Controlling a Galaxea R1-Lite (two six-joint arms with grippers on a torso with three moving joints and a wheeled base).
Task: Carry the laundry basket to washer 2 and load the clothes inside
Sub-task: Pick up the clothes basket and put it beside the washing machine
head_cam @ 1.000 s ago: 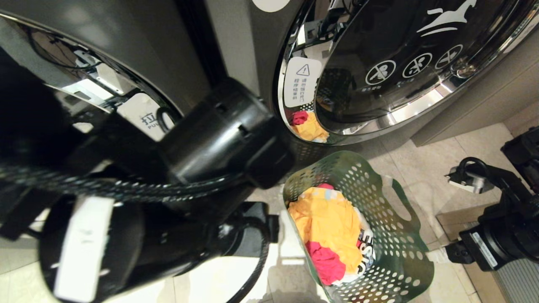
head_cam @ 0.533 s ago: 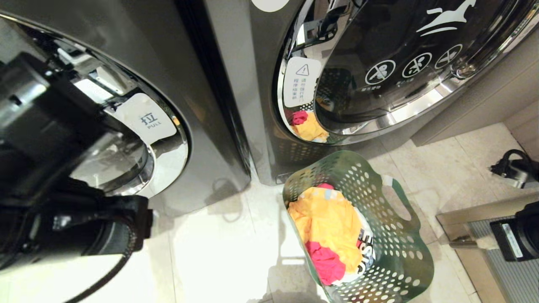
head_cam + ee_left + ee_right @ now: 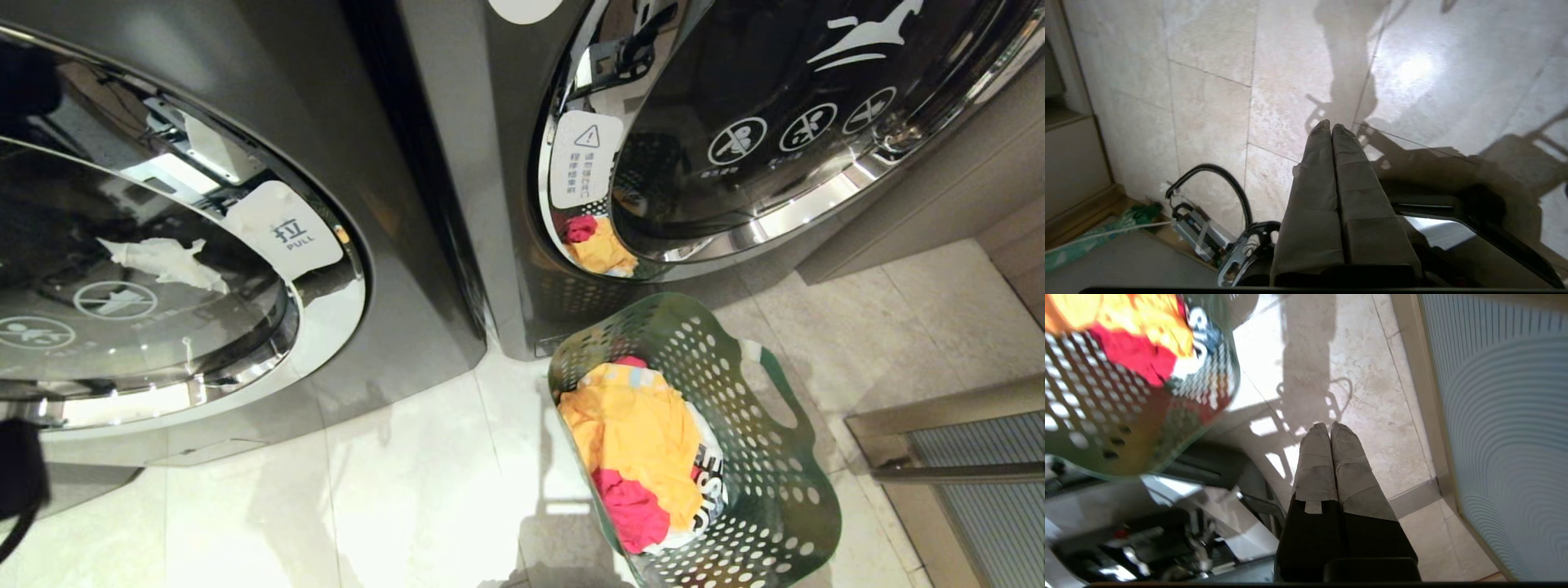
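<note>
Both of your arms have cleared out of the head view, which a second ago was filled on the left by the left arm's black casing and showed the right arm at its right edge; now only a sliver of dark hardware shows at the far left. The left gripper (image 3: 1329,127) hangs over pale floor tile with its taped fingers pressed together on nothing, and the right gripper (image 3: 1327,428) is likewise closed and empty above the tile, just beside the laundry basket (image 3: 1126,428). That dark green basket (image 3: 784,506) stands on the floor right at the foot of a grey front-loader (image 3: 522,163), still full: the clothes (image 3: 637,433) lie heaped inside, yellow-orange on top, a red-pink piece below it and a bit of white fabric with black lettering at the side. No number label can be read on that machine from here, so you cannot confirm that it is washer 2; the neighbouring washer (image 3: 359,163) to its left carries a torn white sticker (image 3: 163,260) on its closed glass door. The nearer machine's door (image 3: 775,122) is also shut. In all likelihood the carrying is finished and the loading has not begun: a door must be opened before any garment goes in.
</note>
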